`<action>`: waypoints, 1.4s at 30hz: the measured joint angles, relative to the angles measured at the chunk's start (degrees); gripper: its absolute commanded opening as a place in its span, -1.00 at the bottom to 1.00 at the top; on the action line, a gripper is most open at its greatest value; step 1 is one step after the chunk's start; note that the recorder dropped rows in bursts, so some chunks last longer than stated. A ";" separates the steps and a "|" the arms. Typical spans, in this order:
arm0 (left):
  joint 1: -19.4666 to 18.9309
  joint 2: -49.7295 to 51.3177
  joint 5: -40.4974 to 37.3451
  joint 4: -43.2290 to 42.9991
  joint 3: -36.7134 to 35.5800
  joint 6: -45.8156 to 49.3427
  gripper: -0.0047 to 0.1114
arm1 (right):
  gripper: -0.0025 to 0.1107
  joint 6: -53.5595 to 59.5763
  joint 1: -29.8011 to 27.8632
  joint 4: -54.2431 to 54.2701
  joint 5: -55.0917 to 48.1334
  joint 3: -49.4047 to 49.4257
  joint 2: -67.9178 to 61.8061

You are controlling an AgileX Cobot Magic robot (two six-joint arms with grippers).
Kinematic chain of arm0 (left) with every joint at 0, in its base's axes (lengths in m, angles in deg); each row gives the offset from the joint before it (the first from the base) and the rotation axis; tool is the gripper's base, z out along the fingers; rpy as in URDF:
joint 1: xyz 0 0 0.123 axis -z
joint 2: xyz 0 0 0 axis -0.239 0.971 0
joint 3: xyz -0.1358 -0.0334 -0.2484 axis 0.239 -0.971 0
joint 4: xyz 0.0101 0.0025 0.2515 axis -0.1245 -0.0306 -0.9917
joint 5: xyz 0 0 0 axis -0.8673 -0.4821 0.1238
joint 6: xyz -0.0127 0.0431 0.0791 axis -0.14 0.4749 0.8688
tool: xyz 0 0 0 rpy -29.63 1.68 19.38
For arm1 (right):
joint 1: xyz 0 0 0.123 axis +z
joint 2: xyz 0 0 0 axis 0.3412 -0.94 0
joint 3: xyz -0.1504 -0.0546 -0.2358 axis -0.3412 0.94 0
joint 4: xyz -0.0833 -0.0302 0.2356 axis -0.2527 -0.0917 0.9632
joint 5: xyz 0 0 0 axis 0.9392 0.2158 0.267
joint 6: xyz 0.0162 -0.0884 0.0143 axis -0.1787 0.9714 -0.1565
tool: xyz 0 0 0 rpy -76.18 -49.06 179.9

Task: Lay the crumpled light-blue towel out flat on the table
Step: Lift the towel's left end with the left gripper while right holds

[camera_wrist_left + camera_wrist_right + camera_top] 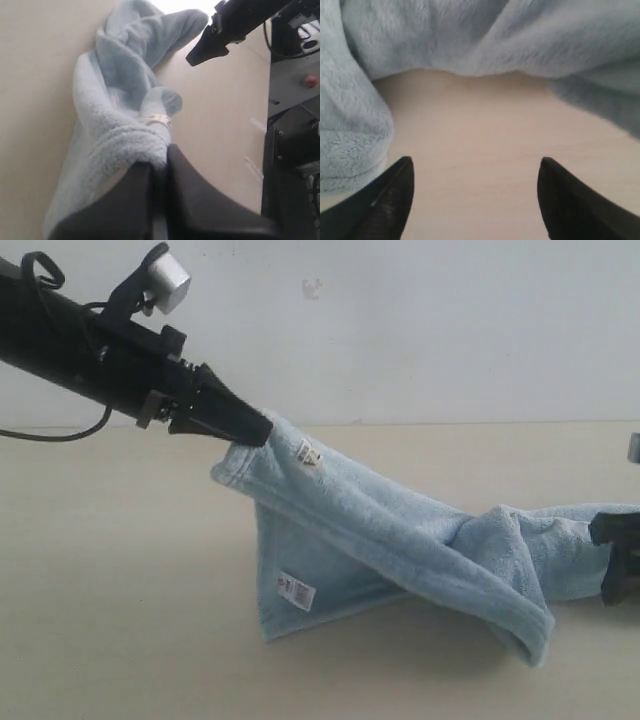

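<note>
The left claw (255,430) pinches a corner of the towel (400,530) tight and holds it up. The rest lies on the table (100,590). The right claw (475,170) gapes empty beside it. The print on the two white labels (296,591) is too small to read.

No writing is legible. The towel (400,525) bears an upper tag (307,452) and a lower tag (297,591), both white, their print too small to read.

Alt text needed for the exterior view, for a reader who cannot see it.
The left gripper holds one edge of the pale-blue towel raised above the beige table. The rest trails down, twisted, toward the right gripper at the right edge.
</note>
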 measured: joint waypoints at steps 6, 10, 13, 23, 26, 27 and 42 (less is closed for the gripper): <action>0.00 -1.90 1.14 -0.49 -7.54 -2.49 -0.85 | 0.21 1.11 -2.04 1.11 8.37 7.59 0.00; 0.00 -1.90 1.56 0.36 -9.22 -2.64 -0.85 | 0.21 0.90 -4.95 1.65 14.58 9.92 0.00; 0.00 -1.90 2.35 1.69 -9.31 -2.64 -0.85 | 0.21 0.90 -5.63 2.03 19.21 10.05 0.00; 0.00 -1.90 4.27 3.60 -9.31 -2.28 -0.85 | -0.10 0.90 -5.63 3.12 30.25 10.05 -5.29; 0.00 -1.90 5.34 4.17 -9.31 -1.38 -0.85 | -0.60 0.99 -5.63 3.24 30.70 9.82 -7.22; 0.00 -1.90 5.45 4.44 -9.31 -0.94 -0.85 | -0.81 0.99 -5.63 3.50 30.74 9.57 -7.53; -0.13 -3.42 10.20 4.86 -9.31 1.45 -0.85 | -0.96 3.17 -3.83 11.50 23.09 7.48 6.72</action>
